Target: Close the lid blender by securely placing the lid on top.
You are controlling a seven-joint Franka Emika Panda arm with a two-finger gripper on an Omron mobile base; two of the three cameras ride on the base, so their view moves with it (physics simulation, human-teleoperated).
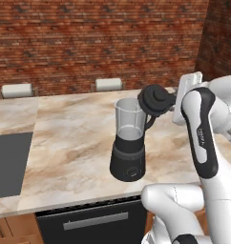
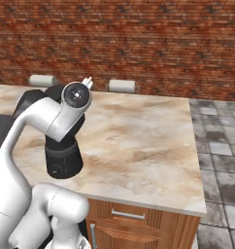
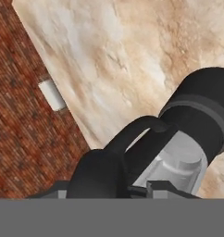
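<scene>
The blender (image 1: 129, 147) stands upright on the marble counter (image 1: 74, 143), with its black base and round knob toward the front edge. Its clear jar (image 1: 128, 116) is uncovered, and the black side handle (image 1: 150, 121) points right. The black lid (image 1: 154, 100) hangs tilted just right of and slightly above the jar's rim. My gripper (image 1: 168, 101) is shut on it from the right. In the hand view the lid (image 3: 97, 173) sits at the bottom, with the jar (image 3: 178, 159), handle (image 3: 137, 129) and base (image 3: 206, 106) beyond. In the right base view my arm hides the jar; the base (image 2: 63, 160) shows.
A dark cooktop (image 1: 7, 162) is set into the counter at the left. Two pale chair backs (image 1: 16, 89) (image 1: 109, 84) stand behind the counter before a brick wall. A dishwasher front (image 1: 89, 219) sits below the near edge. Grey floor tiles (image 2: 219, 146) lie past the counter's right end.
</scene>
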